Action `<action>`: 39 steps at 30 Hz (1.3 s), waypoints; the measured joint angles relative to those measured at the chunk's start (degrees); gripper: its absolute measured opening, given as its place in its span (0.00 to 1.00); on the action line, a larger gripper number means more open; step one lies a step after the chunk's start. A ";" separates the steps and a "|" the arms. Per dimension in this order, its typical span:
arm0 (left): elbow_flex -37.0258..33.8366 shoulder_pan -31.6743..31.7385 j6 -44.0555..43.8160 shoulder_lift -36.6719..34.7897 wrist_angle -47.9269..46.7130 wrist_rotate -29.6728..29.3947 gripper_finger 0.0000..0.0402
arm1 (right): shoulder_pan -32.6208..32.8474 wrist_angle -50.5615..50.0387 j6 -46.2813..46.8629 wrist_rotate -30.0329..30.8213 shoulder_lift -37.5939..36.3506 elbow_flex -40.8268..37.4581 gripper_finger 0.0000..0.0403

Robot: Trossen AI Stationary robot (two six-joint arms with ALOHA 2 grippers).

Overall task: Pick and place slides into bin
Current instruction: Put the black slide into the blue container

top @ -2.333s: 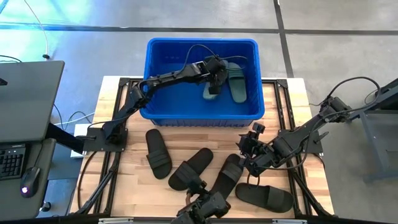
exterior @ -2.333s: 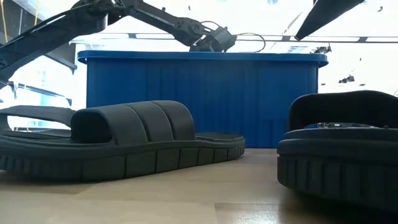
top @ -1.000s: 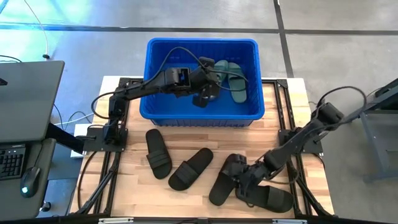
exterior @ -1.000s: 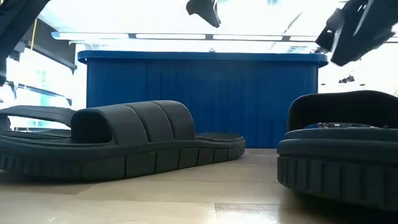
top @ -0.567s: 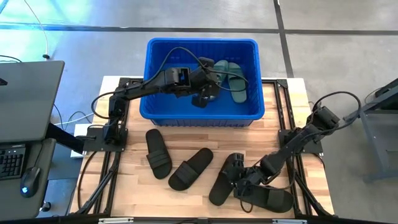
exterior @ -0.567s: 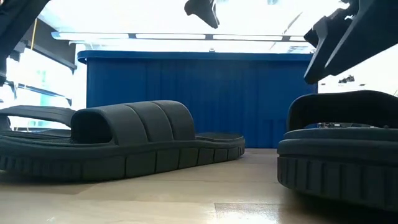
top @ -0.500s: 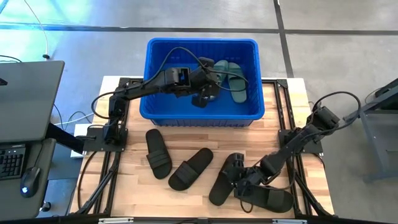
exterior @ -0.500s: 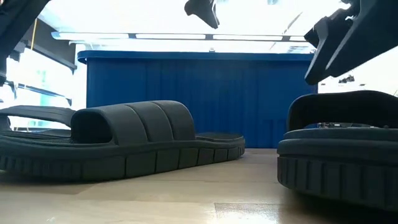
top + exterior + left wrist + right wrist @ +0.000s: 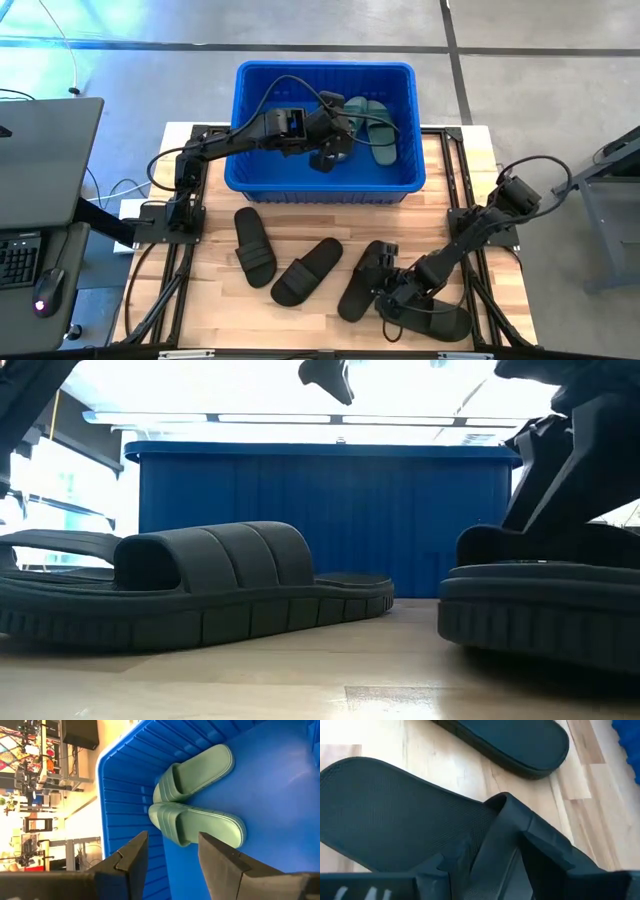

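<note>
Nearest the table's front edge, the right gripper [image 9: 392,297] is lowered onto a black slide [image 9: 430,318] lying at the front right. In the right wrist view its two fingers [image 9: 547,855] are seen partly open on either side of the strap [image 9: 502,832] of that slide, which lies between them; whether the strap is actually pinched cannot be told. In the low view the same slide [image 9: 535,605] is seen resting on the wooden table [image 9: 300,675] with the dark arm directly above it.

Just beside it a second black slide [image 9: 362,280] is laid at an angle. Further left, a third black slide [image 9: 306,270] and a fourth [image 9: 254,245] are spread across the table's middle, all flat on the wood.

Behind them, at the far edge, the blue bin [image 9: 252,175] is placed. Two sage green slides [image 9: 197,795] are seen lying side by side on its floor, toward the right end. The left gripper [image 9: 330,158] is held above the inside of the bin, near the green pair. In the left wrist view its fingers [image 9: 135,857] are parted with nothing between them; no slide is held.
</note>
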 joint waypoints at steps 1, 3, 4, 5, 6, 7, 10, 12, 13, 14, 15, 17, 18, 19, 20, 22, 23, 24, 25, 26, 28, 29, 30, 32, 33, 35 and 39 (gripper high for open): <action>0.00 0.00 0.00 0.00 0.00 0.00 0.38 | 0.02 -0.45 0.06 -0.01 0.00 0.00 0.40; 0.00 0.00 0.00 0.00 -0.08 0.00 0.38 | 0.06 -3.64 1.08 -0.26 0.00 0.04 0.40; 0.00 0.00 0.00 0.00 -0.09 0.00 0.38 | 0.04 -5.44 2.52 -0.42 0.00 0.00 0.40; 0.00 0.00 0.00 0.01 -0.12 0.00 0.38 | 0.02 -7.02 4.31 -0.68 0.00 -0.02 0.40; 0.00 0.00 0.00 0.02 -0.13 0.00 0.38 | 0.06 -8.36 5.90 -1.09 0.00 0.00 0.40; 0.00 0.00 0.00 0.02 -0.13 0.00 0.38 | 0.28 -9.79 7.24 -1.86 -0.02 0.04 0.40; 0.00 0.00 0.00 0.02 -0.13 0.00 0.38 | 1.17 -14.10 8.91 -3.29 -0.03 0.01 0.40; 0.00 0.00 0.00 0.03 -0.14 0.00 0.38 | 1.94 -16.01 9.69 -3.32 -0.03 -0.02 0.40; 0.00 0.00 0.00 0.04 -0.15 0.00 0.38 | 2.33 -17.06 10.34 -3.23 0.01 0.19 0.40; 0.00 0.00 0.00 0.04 -0.15 0.00 0.38 | 2.65 -19.11 10.80 -3.34 0.04 0.81 0.40; 0.00 0.00 0.00 0.04 -0.15 0.00 0.38 | 3.00 -21.45 11.32 -3.52 0.04 1.56 0.40; 0.00 0.00 0.00 0.04 -0.15 0.00 0.38 | 3.82 -26.94 12.98 -3.47 0.15 3.70 0.40; 0.00 0.00 0.00 0.04 -0.15 0.00 0.38 | 4.24 -29.93 14.01 -3.17 0.19 4.90 0.40; 0.00 0.00 0.00 0.04 -0.15 0.00 0.38 | 4.71 -32.66 15.04 -2.52 0.19 5.92 0.40; 0.00 0.00 -0.01 0.04 -0.15 0.01 0.38 | 5.01 -34.78 15.96 -1.98 0.15 6.64 0.40; 0.00 0.00 -0.02 0.04 -0.15 0.01 0.38 | 5.40 -36.88 17.27 -2.05 0.15 6.86 0.40; 0.00 0.00 -0.02 0.04 -0.15 0.02 0.38 | 5.55 -37.13 17.95 -2.34 0.15 6.46 0.40; 0.00 0.00 -0.02 0.04 -0.15 0.04 0.38 | 5.64 -37.18 18.60 -2.86 0.16 5.91 0.40; 0.00 0.00 -0.02 0.04 -0.17 0.02 0.38 | 5.62 -37.15 19.46 -3.73 0.38 5.28 0.40; 0.00 0.00 -0.02 0.04 -0.17 0.04 0.38 | 5.62 -37.26 20.49 -4.50 0.74 4.65 0.40; 0.00 0.00 -0.02 0.04 -0.17 0.07 0.38 | 5.62 -37.83 22.06 -5.68 1.40 3.78 0.40; 0.00 0.00 -0.02 0.04 -0.18 0.07 0.38 | 5.62 -38.56 22.87 -6.40 1.91 3.69 0.40; 0.00 0.00 -0.02 0.04 -0.20 0.07 0.38 | 5.62 -39.48 23.75 -6.97 2.56 3.69 0.40; 0.00 0.00 -0.02 0.04 -0.20 0.09 0.38 | 5.62 -41.10 25.37 -7.56 3.57 3.60 0.40; 0.00 0.00 -0.02 0.04 -0.20 0.09 0.38 | 5.62 -41.56 25.87 -7.53 3.84 3.58 0.40; 0.00 0.00 -0.02 0.04 -0.20 0.11 0.38 | 5.62 -42.32 26.89 -6.98 4.22 3.63 0.40; 0.00 0.00 -0.02 0.04 -0.22 0.24 0.38 | 5.62 -45.18 27.87 -7.21 4.30 3.58 0.33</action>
